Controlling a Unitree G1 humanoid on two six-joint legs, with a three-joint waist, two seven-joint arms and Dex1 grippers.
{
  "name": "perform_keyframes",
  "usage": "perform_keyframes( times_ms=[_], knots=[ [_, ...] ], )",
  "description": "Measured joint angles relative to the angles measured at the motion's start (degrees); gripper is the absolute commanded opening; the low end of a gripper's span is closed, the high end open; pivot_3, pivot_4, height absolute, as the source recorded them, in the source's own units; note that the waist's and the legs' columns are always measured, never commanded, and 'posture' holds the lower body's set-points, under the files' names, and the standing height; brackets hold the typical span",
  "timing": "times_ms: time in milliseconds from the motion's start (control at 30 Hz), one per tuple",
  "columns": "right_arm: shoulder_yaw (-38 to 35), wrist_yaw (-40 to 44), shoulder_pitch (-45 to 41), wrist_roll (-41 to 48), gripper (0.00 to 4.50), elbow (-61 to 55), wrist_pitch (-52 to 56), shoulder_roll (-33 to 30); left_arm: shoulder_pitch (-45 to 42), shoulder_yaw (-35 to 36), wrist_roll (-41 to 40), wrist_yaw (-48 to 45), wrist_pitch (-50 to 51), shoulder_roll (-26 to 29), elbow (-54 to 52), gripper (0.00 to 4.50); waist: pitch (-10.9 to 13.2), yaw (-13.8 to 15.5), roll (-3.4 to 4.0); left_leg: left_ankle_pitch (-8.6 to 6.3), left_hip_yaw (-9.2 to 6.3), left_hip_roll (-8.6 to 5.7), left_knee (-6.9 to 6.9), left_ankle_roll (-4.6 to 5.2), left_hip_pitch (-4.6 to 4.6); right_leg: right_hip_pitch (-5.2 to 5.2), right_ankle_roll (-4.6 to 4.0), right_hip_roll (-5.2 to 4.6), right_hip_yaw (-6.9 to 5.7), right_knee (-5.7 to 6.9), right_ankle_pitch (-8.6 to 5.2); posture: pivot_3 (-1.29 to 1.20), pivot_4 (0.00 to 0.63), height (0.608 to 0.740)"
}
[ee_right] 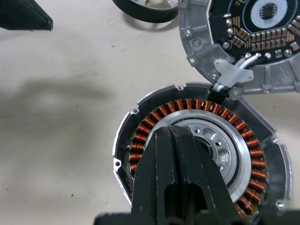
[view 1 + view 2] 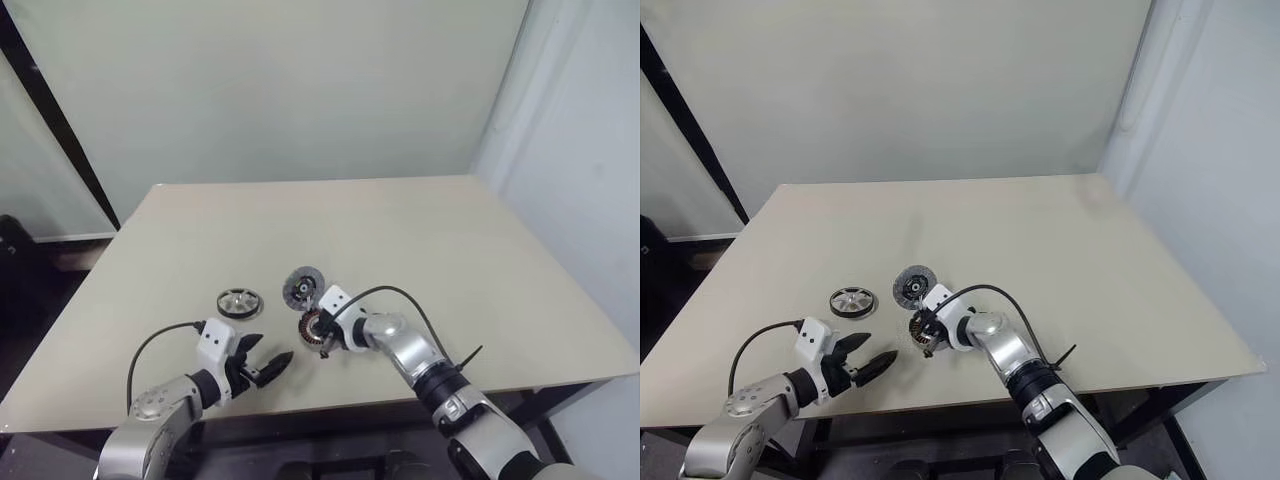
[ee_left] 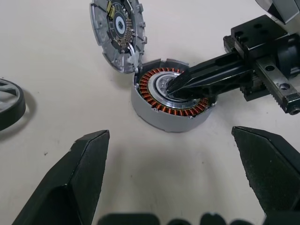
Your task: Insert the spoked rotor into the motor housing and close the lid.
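Nearest, the left hand (image 2: 268, 366) hangs spread and empty over the tabletop (image 2: 450, 250). Beyond it, the right hand (image 1: 176, 140), pinched shut, presses on the hub at the centre of the motor housing (image 3: 154, 115). The lid (image 3: 119, 33), hinged up beside it, remains to be closed.

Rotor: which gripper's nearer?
Left. The right gripper, shut, has its fingertips at the centre of the motor housing. The left gripper, open, hangs apart from it, short of it on the robot's left.
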Motion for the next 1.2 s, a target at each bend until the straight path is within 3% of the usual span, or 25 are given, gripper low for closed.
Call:
perform_keyframes(
  times_ms=[433, 1200],
  knots=[
    [1.67, 0.84, -1.23, -2.79, 0.02, -2.72, 1.61, -3.44, 0.27, -0.02, -0.01, 0.12, 0.00, -0.35, 0.00, 4.50, 0.00, 0.00, 0.00, 0.00, 0.00, 0.00, -0.02, 0.00, 0.00, -0.02, 0.00, 0.00, -0.01, 0.01, 0.00, 0.00, 0.000, 0.740],
    [2.69, -3.00, -1.23, -6.19, 0.02, -2.96, 1.30, -2.66, 0.22, -0.16, -0.01, 0.10, 0.25, -0.56, 0.00, 4.50, 0.00, 0.00, 0.00, 0.00, 0.00, 0.00, -0.01, 0.00, -0.01, -0.01, 0.00, 0.00, -0.01, 0.00, 0.00, 0.00, 0.000, 0.740]
  ],
)
